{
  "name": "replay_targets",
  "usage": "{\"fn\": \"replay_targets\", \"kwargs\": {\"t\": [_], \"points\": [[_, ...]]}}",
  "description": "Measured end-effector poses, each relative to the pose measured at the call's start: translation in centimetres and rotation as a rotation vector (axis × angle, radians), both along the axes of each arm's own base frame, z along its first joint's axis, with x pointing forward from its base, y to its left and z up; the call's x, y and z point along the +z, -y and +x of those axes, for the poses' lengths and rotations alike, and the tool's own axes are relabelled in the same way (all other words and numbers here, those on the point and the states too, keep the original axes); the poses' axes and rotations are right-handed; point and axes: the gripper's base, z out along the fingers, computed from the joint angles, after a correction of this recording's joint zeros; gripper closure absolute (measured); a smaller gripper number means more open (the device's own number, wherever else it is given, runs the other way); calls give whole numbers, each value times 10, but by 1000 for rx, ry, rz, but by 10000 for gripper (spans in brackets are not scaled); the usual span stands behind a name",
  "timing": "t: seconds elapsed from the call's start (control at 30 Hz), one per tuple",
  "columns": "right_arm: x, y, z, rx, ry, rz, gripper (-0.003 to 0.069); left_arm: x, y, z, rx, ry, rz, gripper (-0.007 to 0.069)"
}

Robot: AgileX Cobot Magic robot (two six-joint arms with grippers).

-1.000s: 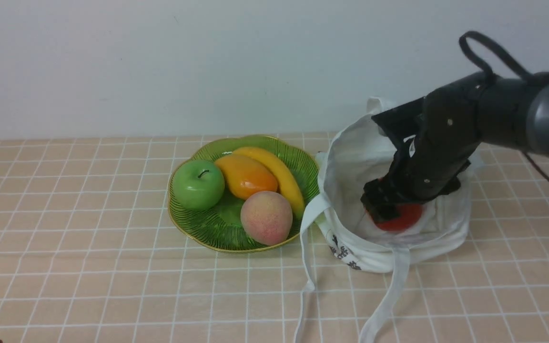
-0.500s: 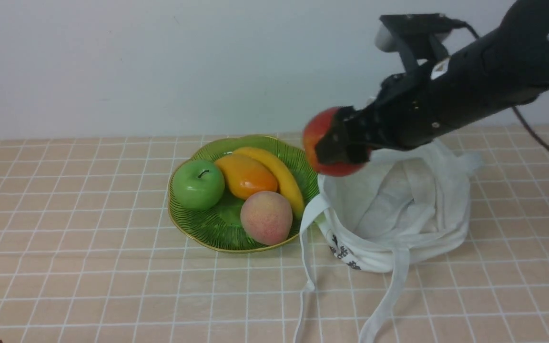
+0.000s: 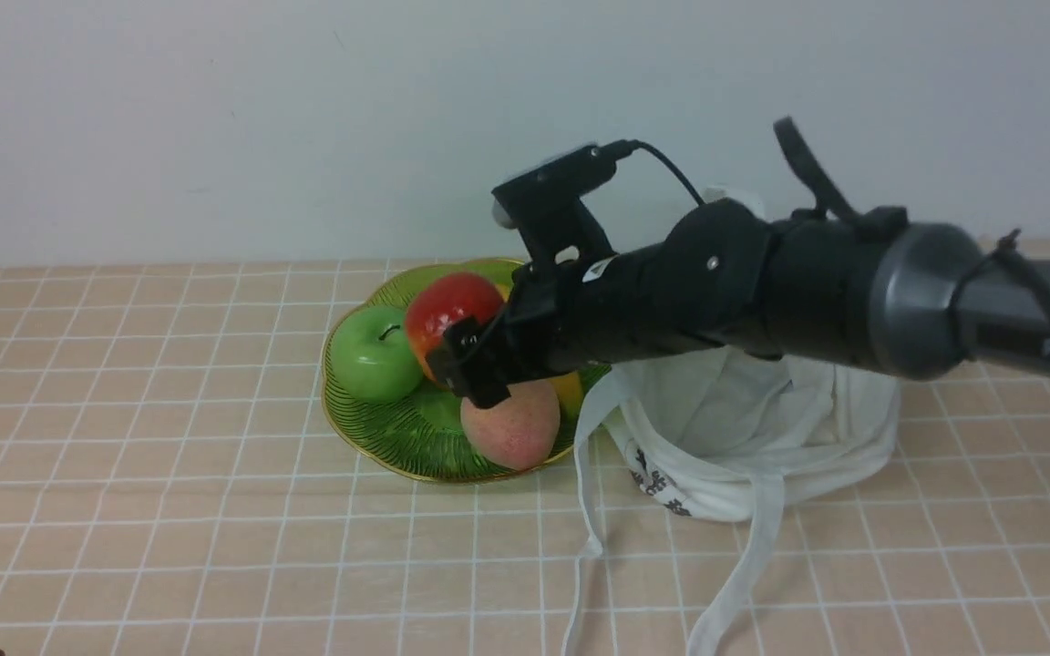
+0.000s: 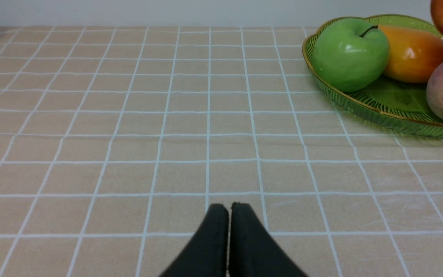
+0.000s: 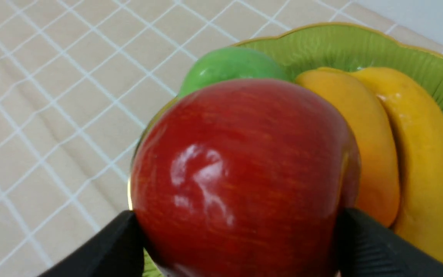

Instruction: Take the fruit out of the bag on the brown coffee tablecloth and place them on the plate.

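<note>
Front view: the right end effector grips the red apple between its two fingers, holding it in the air over the green plate, close above the green apple and the peach. Right wrist view shows a mango and a banana lying on the green plate behind it. The white bag sits slumped open just beside the green plate on the checked tablecloth covering the worktop. The left end effector is low over the checked tablecloth, fingers pressed together.
</note>
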Motion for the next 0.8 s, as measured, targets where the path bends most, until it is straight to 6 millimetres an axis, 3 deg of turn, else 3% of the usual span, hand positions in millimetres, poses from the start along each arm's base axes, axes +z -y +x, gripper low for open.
{"fn": "replay_targets", "kwargs": {"t": [0.13, 0.33, 0.57, 0.67, 0.77, 0.8], "points": [[-7, 0, 4, -21, 19, -4, 67, 0, 0, 0, 0, 0, 0, 632], [-7, 0, 5, -22, 27, -7, -26, 0, 0, 0, 0, 0, 0, 632], [-6, -1, 3, 3, 15, -19, -32, 0, 0, 0, 0, 0, 0, 632], [3, 3, -1, 39, 21, -37, -32, 0, 0, 0, 0, 0, 0, 632], [36, 20, -5, 57, 54, -29, 6, 0, 0, 0, 0, 0, 1, 632], [36, 20, -4, 58, 51, -31, 11, 0, 0, 0, 0, 0, 1, 632]]}}
